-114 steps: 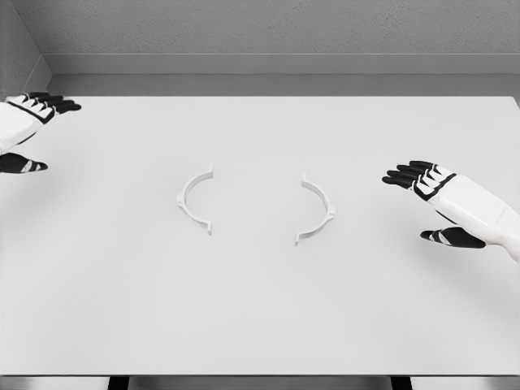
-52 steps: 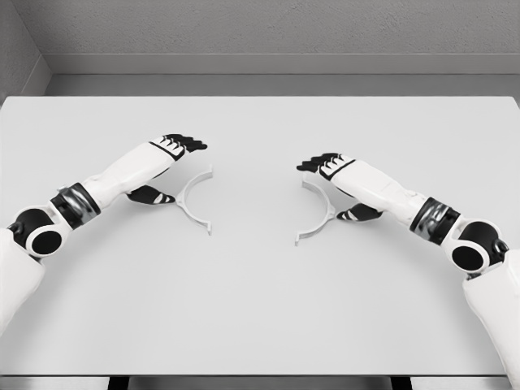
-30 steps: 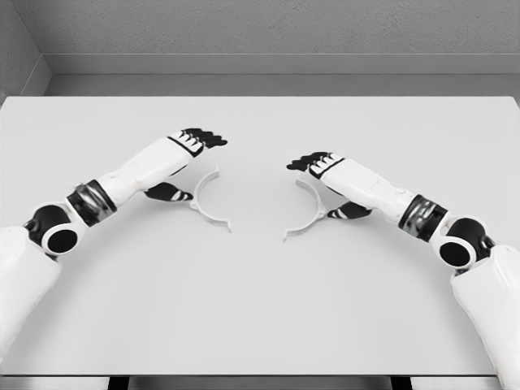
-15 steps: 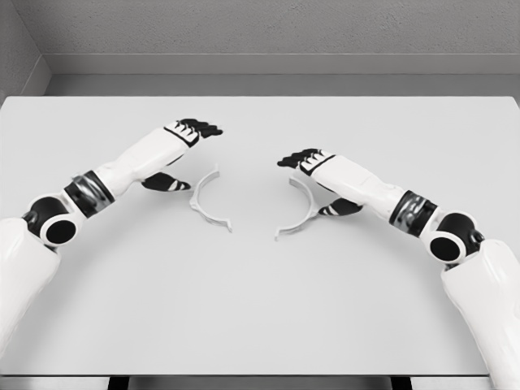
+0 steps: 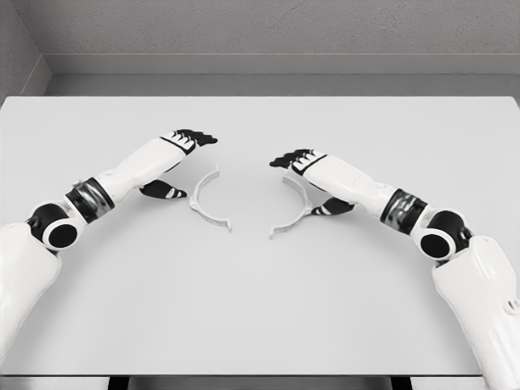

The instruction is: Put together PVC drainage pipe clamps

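The two clamp halves lie on the white tabletop (image 5: 260, 309), open sides facing each other. The left half (image 5: 208, 200) sits just beside the left hand (image 5: 175, 158). The right half (image 5: 294, 213) sits right by the right hand (image 5: 313, 175). The right half has slid closer to the middle than it was a moment ago, so the gap between the halves is smaller. The left half has stayed put. They are still apart, so the clamp is not joined yet. Both hands look loose and spread, gripping nothing. The right arm covers part of its half, so I cannot tell if the thumb touches it.
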Motion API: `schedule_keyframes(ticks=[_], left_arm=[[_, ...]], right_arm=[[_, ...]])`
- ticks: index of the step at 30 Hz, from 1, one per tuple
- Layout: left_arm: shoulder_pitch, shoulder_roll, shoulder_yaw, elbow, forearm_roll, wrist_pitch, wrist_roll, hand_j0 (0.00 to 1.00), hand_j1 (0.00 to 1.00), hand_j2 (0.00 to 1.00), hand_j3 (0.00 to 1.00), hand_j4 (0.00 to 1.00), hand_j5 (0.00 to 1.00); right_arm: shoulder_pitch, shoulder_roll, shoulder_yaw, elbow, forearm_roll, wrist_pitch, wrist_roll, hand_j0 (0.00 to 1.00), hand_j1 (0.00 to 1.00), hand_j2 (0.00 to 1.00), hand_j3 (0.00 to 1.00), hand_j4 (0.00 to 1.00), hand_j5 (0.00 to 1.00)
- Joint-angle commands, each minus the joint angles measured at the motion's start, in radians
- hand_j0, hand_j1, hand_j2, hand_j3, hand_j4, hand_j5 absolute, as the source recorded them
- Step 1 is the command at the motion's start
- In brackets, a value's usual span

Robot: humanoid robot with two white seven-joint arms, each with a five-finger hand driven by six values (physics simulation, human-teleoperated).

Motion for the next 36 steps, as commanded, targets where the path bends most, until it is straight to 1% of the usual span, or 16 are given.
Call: schedule_keyframes(ticks=[1, 5, 8, 16, 22, 36], left_arm=[[0.000, -0.009, -0.002, 0.000, 0.005, 0.001, 0.001, 1.00, 1.00, 1.00, 1.00, 1.00, 1.00], [0.003, -0.013, -0.002, 0.000, 0.005, 0.001, 0.001, 1.00, 1.00, 1.00, 1.00, 1.00, 1.00], [0.005, -0.021, -0.003, -0.001, 0.005, 0.001, 0.001, 1.00, 1.00, 1.00, 1.00, 1.00, 1.00], [0.009, -0.035, -0.003, -0.012, -0.002, 0.001, 0.001, 1.00, 1.00, 1.00, 1.00, 1.00, 1.00], [0.009, -0.044, -0.005, -0.014, -0.002, 0.001, 0.001, 1.00, 1.00, 1.00, 1.00, 1.00, 1.00], [0.009, -0.058, -0.003, -0.015, -0.002, 0.001, 0.001, 1.00, 1.00, 1.00, 1.00, 1.00, 1.00]], right_arm=[[0.000, 0.003, 0.001, 0.000, -0.007, 0.002, 0.000, 1.00, 1.00, 1.00, 1.00, 1.00, 1.00], [-0.009, 0.017, 0.007, 0.002, 0.007, 0.002, 0.000, 1.00, 1.00, 1.00, 1.00, 1.00, 1.00], [-0.026, 0.024, 0.015, 0.023, 0.011, 0.002, 0.000, 1.00, 1.00, 1.00, 1.00, 1.00, 1.00], [-0.041, 0.047, 0.035, 0.043, 0.016, 0.002, 0.000, 1.00, 1.00, 1.00, 1.00, 1.00, 1.00], [-0.049, 0.063, 0.041, 0.045, 0.016, 0.002, 0.000, 1.00, 1.00, 1.00, 1.00, 1.00, 1.00], [-0.054, 0.070, 0.049, 0.043, 0.019, 0.002, -0.002, 1.00, 1.00, 1.00, 1.00, 1.00, 1.00]])
